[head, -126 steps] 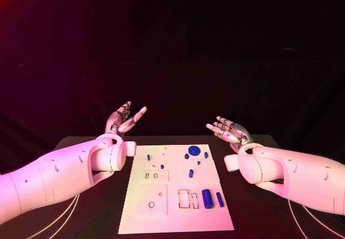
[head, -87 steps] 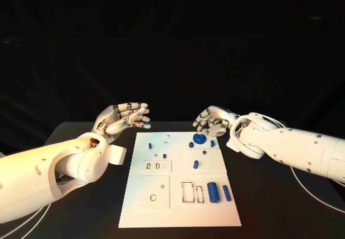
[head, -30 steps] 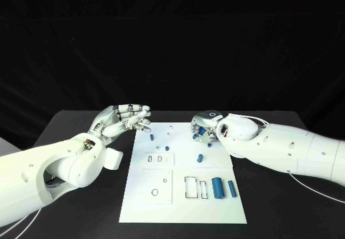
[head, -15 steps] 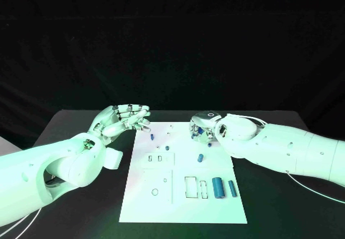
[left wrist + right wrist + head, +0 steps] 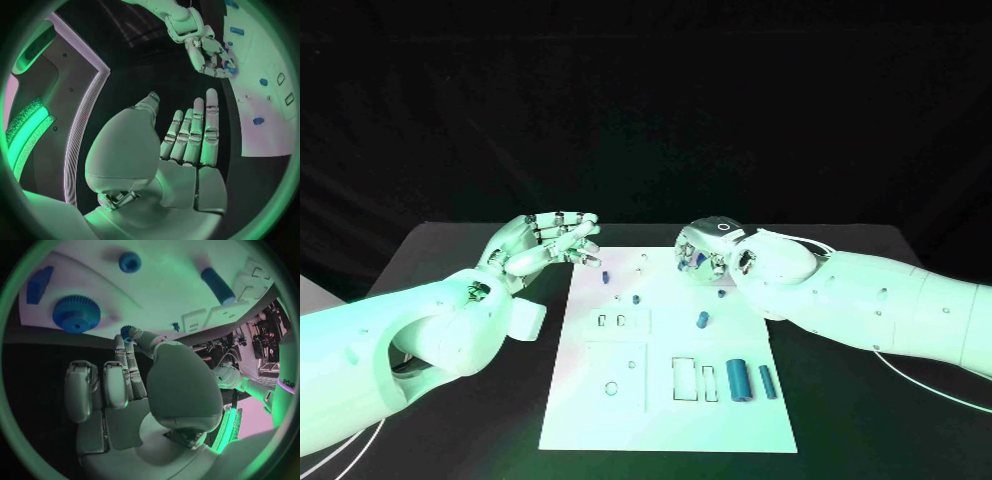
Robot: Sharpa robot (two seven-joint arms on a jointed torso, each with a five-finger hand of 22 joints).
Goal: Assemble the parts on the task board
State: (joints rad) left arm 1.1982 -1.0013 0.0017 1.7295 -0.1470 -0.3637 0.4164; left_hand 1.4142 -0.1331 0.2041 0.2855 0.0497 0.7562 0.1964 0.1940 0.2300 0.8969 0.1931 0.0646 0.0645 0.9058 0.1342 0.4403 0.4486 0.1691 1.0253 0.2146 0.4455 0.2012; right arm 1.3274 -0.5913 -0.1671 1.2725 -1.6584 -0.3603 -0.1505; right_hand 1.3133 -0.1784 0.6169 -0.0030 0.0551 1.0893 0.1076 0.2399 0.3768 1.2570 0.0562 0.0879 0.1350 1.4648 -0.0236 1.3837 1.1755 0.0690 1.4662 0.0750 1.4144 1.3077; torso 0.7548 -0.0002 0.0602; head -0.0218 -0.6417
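The white task board (image 5: 589, 400) lies mid-table. My right hand (image 5: 705, 252) hovers palm-down over its far right corner and pinches a small blue part (image 5: 127, 332) between thumb and fingertip. Under it lie a large blue gear (image 5: 76, 314), a small round blue part (image 5: 130, 262) and a blue peg (image 5: 217, 285). My left hand (image 5: 545, 244) hangs above the table beside the board's far left corner, fingers bent, holding nothing. More blue pegs (image 5: 702, 320) lie mid-board. A thick blue cylinder (image 5: 737, 378) and a slimmer one (image 5: 767, 381) lie near the right edge.
Rectangular slots (image 5: 682, 379) and a round hole (image 5: 612, 385) are cut into the board's near half. Bare black table (image 5: 459, 420) flanks the board on both sides. The left wrist view shows my right hand (image 5: 209, 56) at the board's corner.
My right hand came down from a raised, spread pose onto the board's far right corner and has closed its fingertips on a small blue part. The left hand's fingers bent as the hand shifted.
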